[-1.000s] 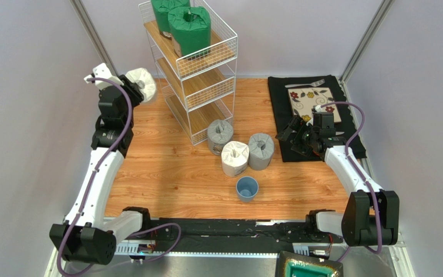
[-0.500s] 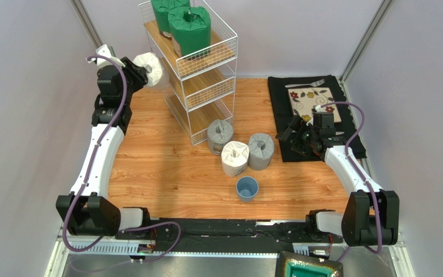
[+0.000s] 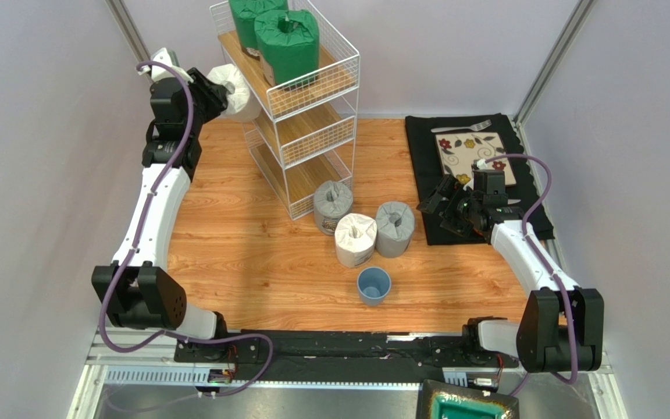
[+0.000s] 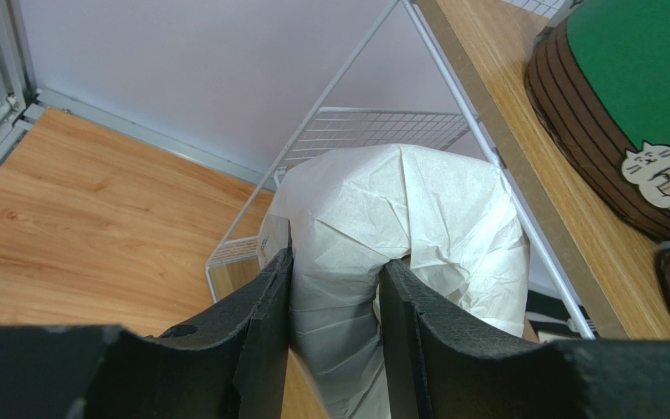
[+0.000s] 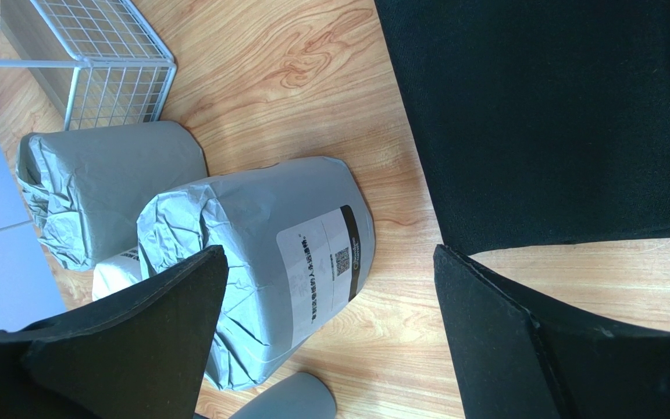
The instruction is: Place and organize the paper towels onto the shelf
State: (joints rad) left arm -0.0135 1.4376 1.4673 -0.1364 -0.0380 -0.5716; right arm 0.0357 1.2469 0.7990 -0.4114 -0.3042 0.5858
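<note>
My left gripper (image 3: pixel 216 90) is shut on a white paper towel roll (image 3: pixel 237 91), held up at the left side of the white wire shelf (image 3: pixel 312 131), level with its middle tier. In the left wrist view the black fingers (image 4: pixel 264 301) pinch the roll's wrapper (image 4: pixel 400 218) beside the shelf's top plank. Two green rolls (image 3: pixel 284 42) stand on the top tier. Two grey rolls (image 3: pixel 333 204) (image 3: pixel 394 227) and a white roll (image 3: pixel 355 237) stand on the table by the shelf's foot. My right gripper (image 3: pixel 439 208) is open and empty, to the right of the grey roll (image 5: pixel 260 262).
A small blue cup (image 3: pixel 373 285) stands in front of the rolls. A black mat (image 3: pixel 469 175) with a floral plate (image 3: pixel 474 155) lies at the right, under my right arm. Grey walls close in on both sides.
My left arm has moved forward and a little right, carrying the white roll closer to the shelf's side. The right arm has not moved.
</note>
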